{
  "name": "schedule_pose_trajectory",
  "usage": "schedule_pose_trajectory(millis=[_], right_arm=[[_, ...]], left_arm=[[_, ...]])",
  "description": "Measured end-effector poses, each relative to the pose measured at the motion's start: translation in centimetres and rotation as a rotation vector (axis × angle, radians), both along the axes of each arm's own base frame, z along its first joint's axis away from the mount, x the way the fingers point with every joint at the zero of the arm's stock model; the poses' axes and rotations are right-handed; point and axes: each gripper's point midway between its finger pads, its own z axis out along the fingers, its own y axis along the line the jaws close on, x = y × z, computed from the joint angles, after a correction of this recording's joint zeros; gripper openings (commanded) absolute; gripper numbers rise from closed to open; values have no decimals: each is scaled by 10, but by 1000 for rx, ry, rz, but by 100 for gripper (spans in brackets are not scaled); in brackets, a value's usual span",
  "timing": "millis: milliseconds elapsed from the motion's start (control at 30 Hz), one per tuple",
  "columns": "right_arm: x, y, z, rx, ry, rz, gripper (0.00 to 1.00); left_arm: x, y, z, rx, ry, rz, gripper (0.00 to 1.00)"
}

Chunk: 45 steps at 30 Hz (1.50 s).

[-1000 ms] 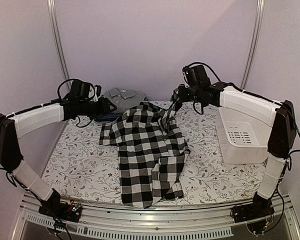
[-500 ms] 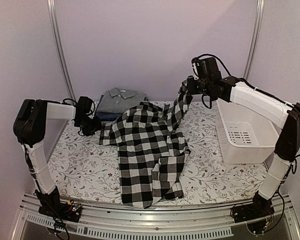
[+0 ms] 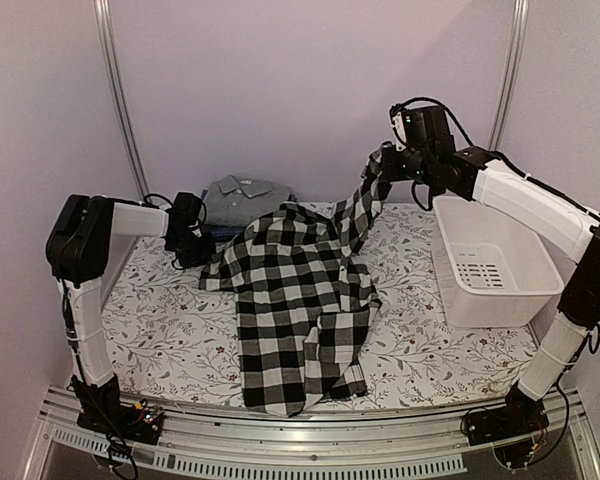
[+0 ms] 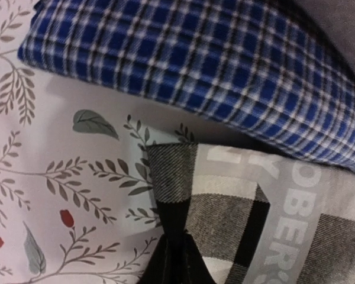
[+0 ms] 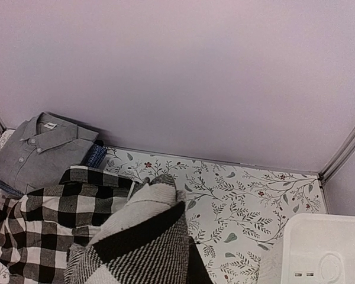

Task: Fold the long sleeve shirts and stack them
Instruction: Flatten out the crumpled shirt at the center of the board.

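The black-and-white checked shirt [image 3: 300,300] lies spread over the middle of the table. My right gripper [image 3: 382,165] is shut on one sleeve and holds it up above the back right of the shirt. In the right wrist view the bunched sleeve [image 5: 139,234] hides the fingers. My left gripper [image 3: 193,247] sits low at the shirt's left edge. In the left wrist view its jaws [image 4: 176,263] pinch the checked cloth [image 4: 236,219]. The folded grey shirt [image 3: 242,195] lies on the blue shirt [image 4: 225,65] at the back left.
A white plastic basket [image 3: 495,270] stands on the right side of the table, below the right forearm. Metal posts [image 3: 120,100] rise at the back corners in front of the lilac wall. The table carries a floral cloth [image 3: 160,320].
The left arm has drawn in toward the shirt's left edge and its jaws have closed on the cloth. The right gripper has carried the sleeve higher and to the right.
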Motion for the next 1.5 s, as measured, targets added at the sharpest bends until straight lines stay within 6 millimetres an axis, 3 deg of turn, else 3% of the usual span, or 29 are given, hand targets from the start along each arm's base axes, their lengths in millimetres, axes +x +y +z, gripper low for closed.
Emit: schedule_pose_trajectory(millis=[100, 167, 267, 400, 467, 533, 633, 700, 800, 933, 1033, 1167, 1267, 1333, 1500], right_arm=[[0, -3, 0, -23, 1, -9, 0], [-1, -7, 2, -44, -4, -20, 0], [-1, -19, 11, -82, -19, -52, 0], [8, -59, 32, -102, -45, -134, 0], [15, -85, 41, -115, -59, -188, 0], [21, -109, 46, -137, -67, -241, 3], [31, -123, 46, -165, -61, -271, 29], [39, -119, 39, -179, -43, -261, 53], [50, -103, 18, -189, 11, -216, 68], [47, -75, -17, -205, 108, -144, 75], [28, -38, -31, -199, 157, -67, 82], [-14, 27, -52, -164, 213, 75, 85], [-45, 52, -81, -145, 297, 137, 85], [-55, 50, -101, -140, 350, 127, 84], [-55, 17, -139, -129, 461, 29, 83]], left_arm=[[-5, 0, 9, 25, -15, 3, 0], [-12, 5, 30, 51, -45, 9, 0], [-18, 17, 86, 90, -146, 28, 0], [-28, 34, 173, 126, -318, 61, 0], [-32, 40, 200, 146, -366, 68, 3], [-33, 44, 212, 166, -380, 64, 7], [-28, 44, 203, 189, -341, 46, 23], [-27, 43, 184, 202, -287, 30, 45], [-34, 42, 158, 208, -212, 8, 61], [-47, 38, 151, 187, -185, -7, 63], [-71, 27, 145, 148, -171, -25, 63], [-122, -8, 125, 81, -127, -92, 63], [-169, -30, 100, 30, -61, -140, 62], [-196, -40, 85, 8, -20, -160, 62], [-243, -66, 68, -42, 39, -212, 62]])
